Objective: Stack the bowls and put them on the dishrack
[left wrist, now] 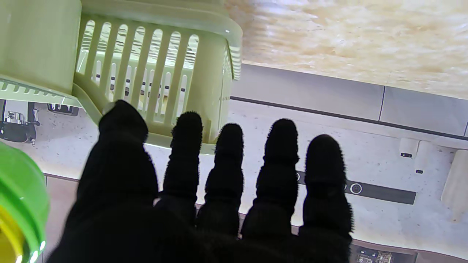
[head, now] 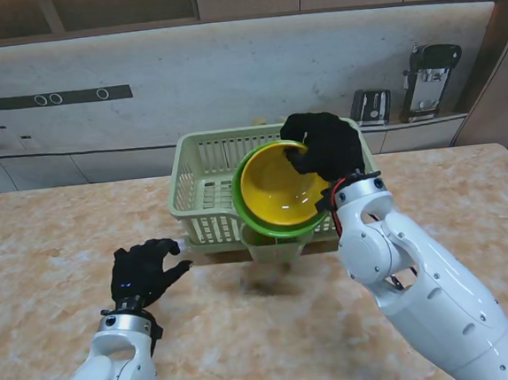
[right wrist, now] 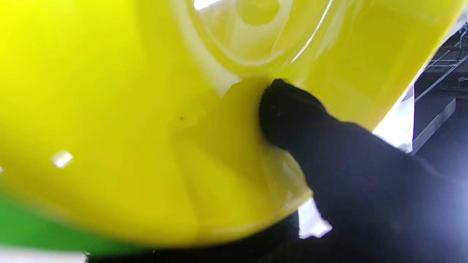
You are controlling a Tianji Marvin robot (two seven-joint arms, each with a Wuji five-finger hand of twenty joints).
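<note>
Marble table [head: 46, 253]; pale green dishrack [head: 202, 190] at its far middle. Right hand [head: 326, 146] grips the stacked bowls, yellow bowl [head: 276, 188] nested in green bowl [head: 240, 200], tilted over the rack's near side. Left hand [head: 143, 269] empty, fingers spread, near the rack's near left corner. Toaster [head: 370, 106] on the back counter.

I am holding the yellow bowl [head: 276, 191] nested in the green bowl [head: 247, 210], tilted, over the pale green dishrack [head: 202, 187].
</note>
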